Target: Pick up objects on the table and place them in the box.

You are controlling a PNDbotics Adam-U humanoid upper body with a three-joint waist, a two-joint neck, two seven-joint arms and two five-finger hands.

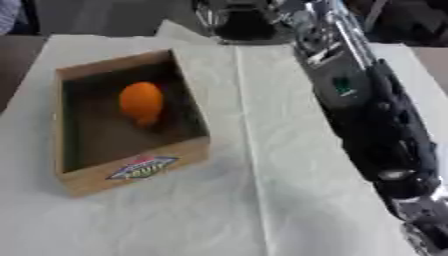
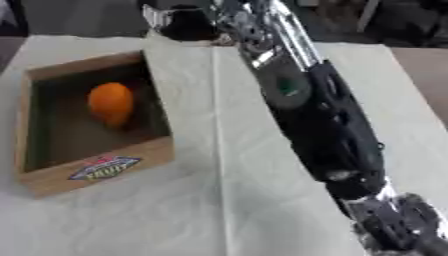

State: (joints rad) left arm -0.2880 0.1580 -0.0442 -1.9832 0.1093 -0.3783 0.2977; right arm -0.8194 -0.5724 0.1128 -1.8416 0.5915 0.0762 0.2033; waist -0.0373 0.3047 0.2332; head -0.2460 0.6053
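Orange fruit (image 1: 142, 102), oval, sits inside the box (image 1: 131, 172), on the dark floor toward the far half, roughly 12 o'clock of the box centre. Nothing touches it apart from the box floor.

Box is wooden, open-topped, sitting at about 9 o'clock of the table, skewed so its near wall faces 5 o'clock. A coloured label (image 1: 142, 167) is on that near wall; the text reads "FRUIT".

Box rests on a pale cloth (image 1: 262, 200) that covers the table; a fold line runs from 12 to 6 just right of the box.

Right arm (image 2: 324, 125) comes in from 5 o'clock and runs diagonally up to 12 o'clock, over the cloth, well apart from the box. Black shell with silver links, a green dot on the forearm. Right hand (image 2: 398, 225) is at the 12 o'clock edge, partly cut off by the frame edge; cannot tell whether its fingers are straight or curled, or whether it holds anything.

Left hand doesn't show in either view.
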